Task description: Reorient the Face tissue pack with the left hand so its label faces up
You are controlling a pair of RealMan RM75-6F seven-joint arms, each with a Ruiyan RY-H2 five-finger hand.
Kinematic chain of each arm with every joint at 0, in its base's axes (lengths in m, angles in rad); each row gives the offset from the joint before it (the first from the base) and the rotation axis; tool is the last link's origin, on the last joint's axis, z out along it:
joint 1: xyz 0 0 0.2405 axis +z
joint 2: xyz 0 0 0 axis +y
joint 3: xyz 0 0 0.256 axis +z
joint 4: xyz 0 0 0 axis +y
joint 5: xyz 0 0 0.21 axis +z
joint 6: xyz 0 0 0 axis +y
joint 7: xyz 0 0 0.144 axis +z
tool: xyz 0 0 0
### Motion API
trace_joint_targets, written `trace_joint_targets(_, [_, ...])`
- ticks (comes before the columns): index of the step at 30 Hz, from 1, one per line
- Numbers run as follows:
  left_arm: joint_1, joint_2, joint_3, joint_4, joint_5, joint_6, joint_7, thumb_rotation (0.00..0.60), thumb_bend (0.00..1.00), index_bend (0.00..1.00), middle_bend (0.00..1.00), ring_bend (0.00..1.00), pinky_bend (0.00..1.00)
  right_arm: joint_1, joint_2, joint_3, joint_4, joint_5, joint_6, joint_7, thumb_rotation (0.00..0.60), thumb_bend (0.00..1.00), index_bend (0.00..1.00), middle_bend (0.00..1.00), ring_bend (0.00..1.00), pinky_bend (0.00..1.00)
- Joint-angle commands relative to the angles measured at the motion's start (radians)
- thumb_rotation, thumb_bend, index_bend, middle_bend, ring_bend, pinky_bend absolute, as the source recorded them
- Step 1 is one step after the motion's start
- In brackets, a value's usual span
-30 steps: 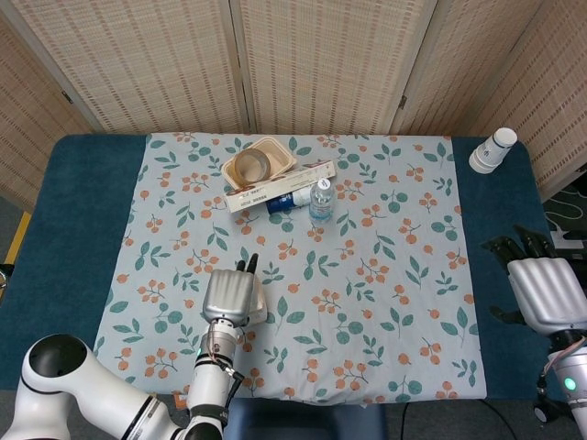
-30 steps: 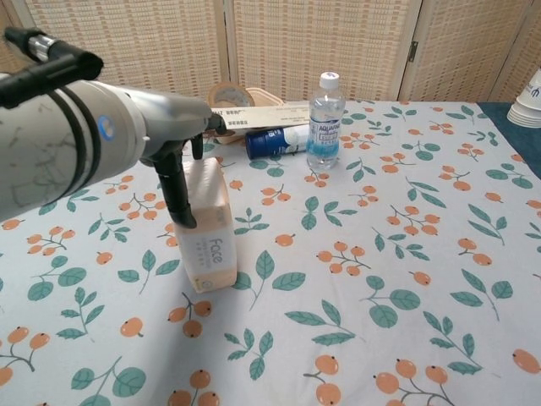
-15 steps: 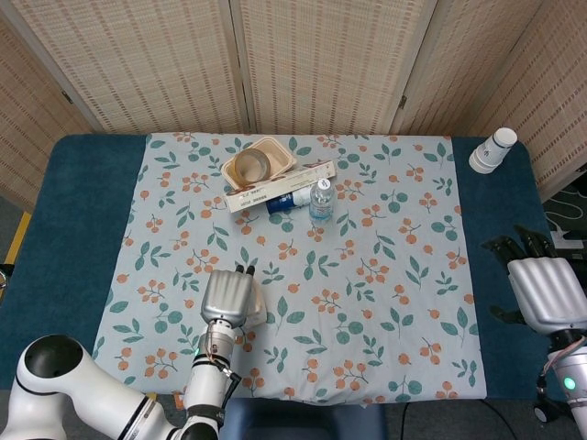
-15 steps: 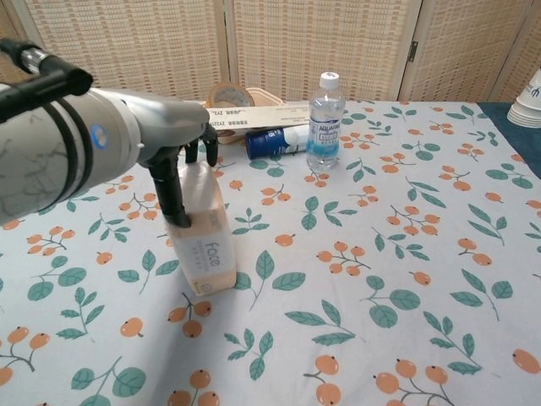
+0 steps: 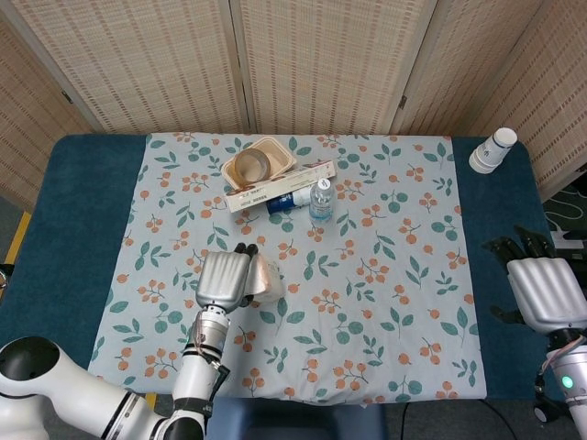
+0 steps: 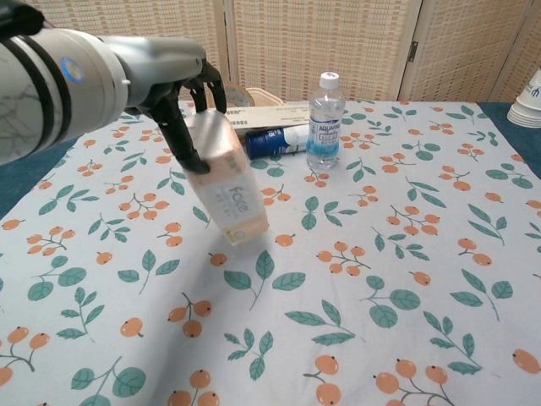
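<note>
The face tissue pack (image 6: 226,182) is a pale peach soft pack with "Face" printed on its near side. My left hand (image 6: 182,93) grips its upper end and holds it tilted, lower end toward the right and clear of the cloth. In the head view the pack (image 5: 268,279) shows just right of my left hand (image 5: 223,280). My right hand (image 5: 545,291) hangs open over the table's right edge, far from the pack.
At the back of the floral cloth (image 6: 380,279) stand a water bottle (image 6: 325,118), a lying blue can (image 6: 275,141), a long flat box (image 6: 254,112) and a tape roll in a tray (image 5: 249,165). Stacked paper cups (image 5: 492,149) sit at the far right corner.
My left hand has lifted the pack off the cloth, carried it away from the front edge and tipped it from upright to a slant. The right hand has not moved.
</note>
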Motion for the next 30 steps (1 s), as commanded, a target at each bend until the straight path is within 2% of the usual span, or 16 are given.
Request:
trace_joint_targets(1, [0.081,0.046,-0.016,-0.006,0.089,-0.110,-0.190,0.600,0.26,0.42,0.58,1.00,1.00,0.004,-0.004,0.000,0.000,0.008,-0.001,-0.007,0.600,0.07,0.23,0.19,0.03,0.09])
trace_joint_targets(6, [0.167,0.085,-0.021,0.009,0.161,-0.228,-0.415,0.600,0.25,0.44,0.60,1.00,1.00,0.009,-0.010,0.001,0.000,0.023,0.003,-0.020,0.600,0.07,0.23,0.19,0.03,0.09])
trace_joint_targets(9, [0.214,0.104,0.019,0.064,0.324,-0.281,-0.548,0.600,0.24,0.44,0.61,1.00,1.00,0.010,-0.014,0.002,0.001,0.024,0.007,-0.022,0.600,0.07,0.23,0.19,0.03,0.09])
trace_joint_targets(11, [0.254,0.095,0.045,0.117,0.455,-0.281,-0.665,0.600,0.24,0.44,0.61,1.00,1.00,0.009,-0.016,0.002,0.003,0.024,0.010,-0.022,0.600,0.07,0.23,0.19,0.03,0.09])
trace_joint_targets(15, [0.321,0.076,0.095,0.221,0.645,-0.258,-0.850,0.600,0.23,0.44,0.62,1.00,1.00,0.012,-0.023,0.000,0.007,0.029,0.007,-0.026,0.600,0.07,0.23,0.19,0.03,0.09])
trace_joint_targets(20, [0.396,0.055,0.138,0.324,0.762,-0.240,-1.043,0.600,0.23,0.44,0.61,1.00,1.00,0.022,-0.037,-0.004,0.012,0.040,-0.006,-0.043,0.600,0.07,0.23,0.19,0.03,0.09])
trace_joint_targets(26, [0.471,0.023,0.193,0.444,0.855,-0.249,-1.271,0.600,0.22,0.44,0.61,1.00,1.00,0.034,-0.055,-0.009,0.014,0.056,-0.015,-0.067,0.600,0.07,0.23,0.19,0.03,0.09])
trace_joint_targets(30, [0.508,-0.009,0.227,0.520,0.910,-0.247,-1.369,0.600,0.21,0.44,0.61,1.00,1.00,0.036,-0.061,-0.009,0.015,0.064,-0.007,-0.074,0.600,0.07,0.23,0.19,0.03,0.09])
